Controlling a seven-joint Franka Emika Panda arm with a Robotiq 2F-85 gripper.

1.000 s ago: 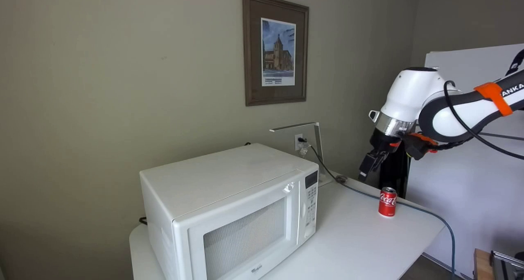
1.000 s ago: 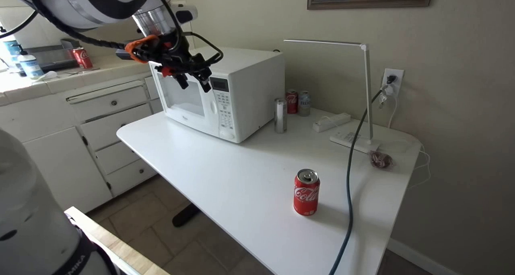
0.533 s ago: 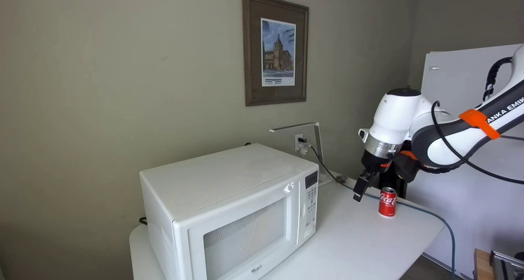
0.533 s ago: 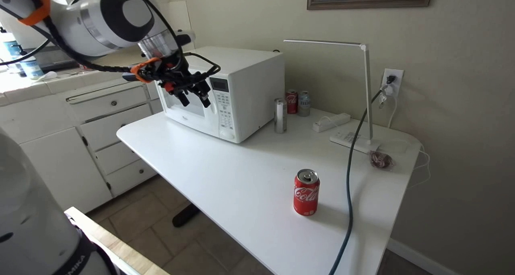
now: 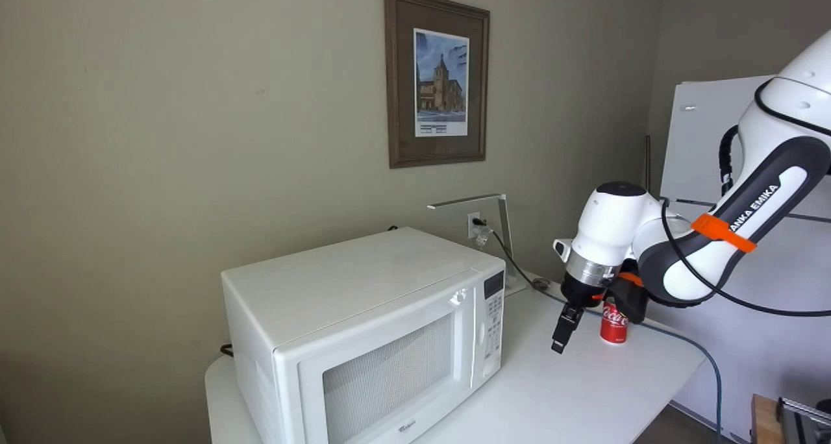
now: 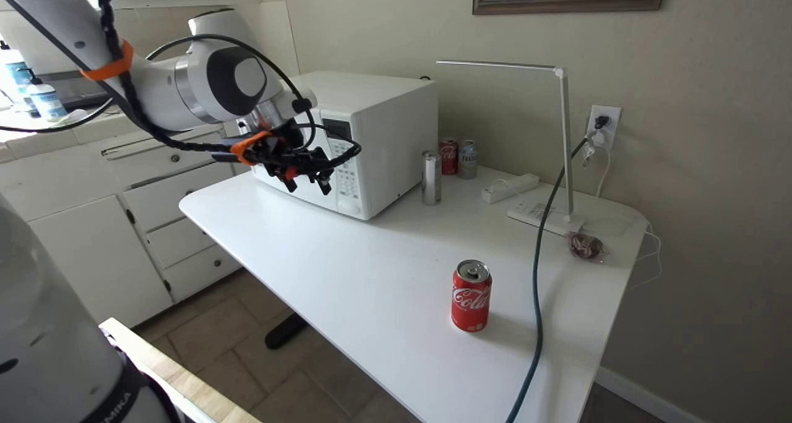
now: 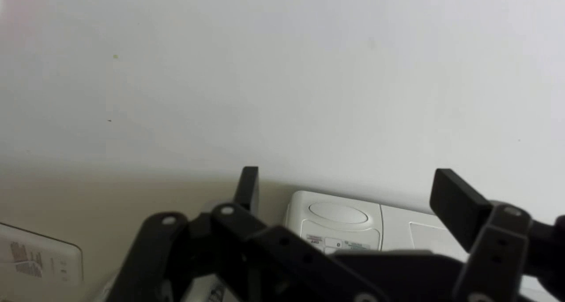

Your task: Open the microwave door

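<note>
Microwave door (image 5: 388, 371): with empty jaws wide apart at lower right of frame in exterior view, lowered toward counter (image 5: 558, 398) over past second; probably approaching its right edge, before any pull. As for door, farther left at lower centre: closed, facing lower right, with long axis from lower left to upper right.
</note>
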